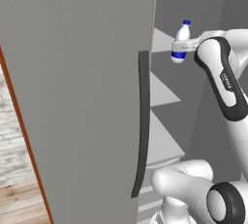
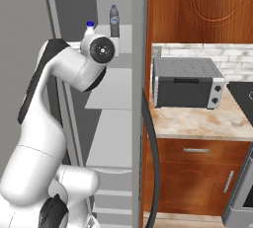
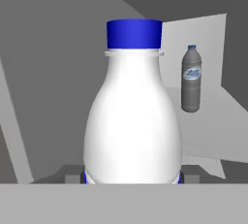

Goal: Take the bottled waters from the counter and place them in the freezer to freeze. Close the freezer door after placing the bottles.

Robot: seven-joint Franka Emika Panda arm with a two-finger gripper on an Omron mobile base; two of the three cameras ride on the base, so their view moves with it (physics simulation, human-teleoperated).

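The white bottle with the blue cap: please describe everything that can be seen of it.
The white bottle has an opaque-looking white body, rounded shoulders, a blue cap and a blue band low down. It stands upright, held by the gripper at its lower part, in front of the open freezer, not yet over a shelf.

Glossy white bottle (image 3: pixel 133 121); matt grey freezer door (image 1: pixel 77 97); marbled stone counter (image 2: pixel 197 123).

I see the grey bottle (image 2: pixel 114 20) standing upright on the freezer's top shelf (image 2: pixel 126 34), far right, and the toaster oven (image 2: pixel 187 83) sitting on the counter (image 2: pixel 197 123).
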